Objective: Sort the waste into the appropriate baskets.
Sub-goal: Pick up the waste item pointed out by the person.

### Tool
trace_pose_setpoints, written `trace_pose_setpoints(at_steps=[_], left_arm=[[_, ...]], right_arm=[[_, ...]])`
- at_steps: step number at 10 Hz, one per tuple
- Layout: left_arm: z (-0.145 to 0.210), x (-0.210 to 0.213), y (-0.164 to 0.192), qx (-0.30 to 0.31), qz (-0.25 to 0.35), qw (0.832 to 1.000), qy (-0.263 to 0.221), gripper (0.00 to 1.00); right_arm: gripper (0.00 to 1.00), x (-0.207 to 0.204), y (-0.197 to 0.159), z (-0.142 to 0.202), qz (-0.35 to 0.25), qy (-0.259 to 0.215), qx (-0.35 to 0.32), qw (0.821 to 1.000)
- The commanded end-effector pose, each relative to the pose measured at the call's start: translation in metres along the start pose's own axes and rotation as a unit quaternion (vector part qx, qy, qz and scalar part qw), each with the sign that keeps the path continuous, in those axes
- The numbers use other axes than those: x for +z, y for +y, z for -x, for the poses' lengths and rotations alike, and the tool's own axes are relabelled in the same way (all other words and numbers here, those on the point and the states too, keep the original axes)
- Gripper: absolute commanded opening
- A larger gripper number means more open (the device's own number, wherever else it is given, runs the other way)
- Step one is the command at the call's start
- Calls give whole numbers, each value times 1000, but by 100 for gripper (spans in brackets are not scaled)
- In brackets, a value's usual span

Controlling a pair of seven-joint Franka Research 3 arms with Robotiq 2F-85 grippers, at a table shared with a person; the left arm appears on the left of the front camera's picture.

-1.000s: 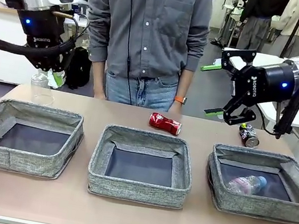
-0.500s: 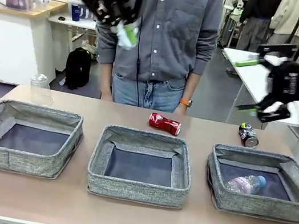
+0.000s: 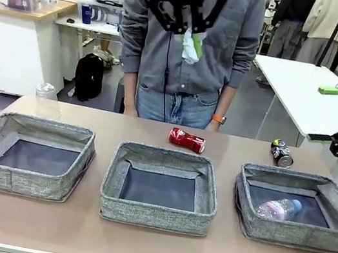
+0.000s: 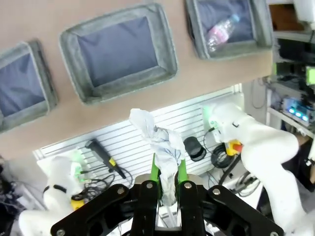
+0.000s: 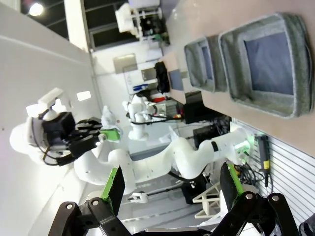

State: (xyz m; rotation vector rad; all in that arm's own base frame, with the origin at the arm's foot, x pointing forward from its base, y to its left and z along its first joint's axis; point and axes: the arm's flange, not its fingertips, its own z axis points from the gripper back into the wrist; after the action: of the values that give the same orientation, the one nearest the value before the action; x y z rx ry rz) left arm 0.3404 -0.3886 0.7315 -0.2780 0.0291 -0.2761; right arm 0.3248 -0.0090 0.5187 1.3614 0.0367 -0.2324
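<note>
High above the middle basket [image 3: 155, 214], in front of the person's chest, my left gripper [image 3: 191, 39] is shut on the crumpled white paper [image 3: 191, 50]. Its wrist view shows the paper [image 4: 158, 140] pinched between the green pads [image 4: 155, 169], with the baskets [image 4: 74, 44] far below. My right gripper [image 3: 326, 113] hangs open at the right edge, nothing between its fingers [image 5: 116, 189]. A red crushed can [image 3: 187, 140] and a dark crushed can [image 3: 281, 153] lie behind the baskets. The clear bottle [image 3: 278, 208] lies in the right basket [image 3: 281, 233]. The left basket [image 3: 15, 179] holds nothing.
A clear plastic cup [image 3: 45, 97] stands at the far left corner of the table. The person stands at the far edge, hands down by the sides. A white side table [image 3: 293, 89] is behind on the right.
My left arm has swung up and rightwards from the far left to above the middle, carrying the paper. My right arm has drawn back to the right edge, still open.
</note>
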Motion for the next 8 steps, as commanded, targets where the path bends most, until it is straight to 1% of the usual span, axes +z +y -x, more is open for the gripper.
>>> trace_pose_setpoints(at_steps=[1,4,5,6,7,8], left_arm=[[-4,25,-13,7,-35,999,-6,10],[-30,52,-23,24,-55,998,-29,10],[-34,59,-25,16,-61,997,-32,10],[-36,61,-25,13,-64,997,-32,10],[-20,42,-6,11,-47,998,-31,10],[-20,42,-6,11,-47,998,-31,10]], right_arm=[[100,-9,14,4,9,3,-8,1000],[100,-9,14,4,9,3,-8,1000],[100,-9,14,4,9,3,-8,1000],[100,-9,14,4,9,3,-8,1000],[100,-9,14,4,9,3,-8,1000],[100,-9,14,4,9,3,-8,1000]])
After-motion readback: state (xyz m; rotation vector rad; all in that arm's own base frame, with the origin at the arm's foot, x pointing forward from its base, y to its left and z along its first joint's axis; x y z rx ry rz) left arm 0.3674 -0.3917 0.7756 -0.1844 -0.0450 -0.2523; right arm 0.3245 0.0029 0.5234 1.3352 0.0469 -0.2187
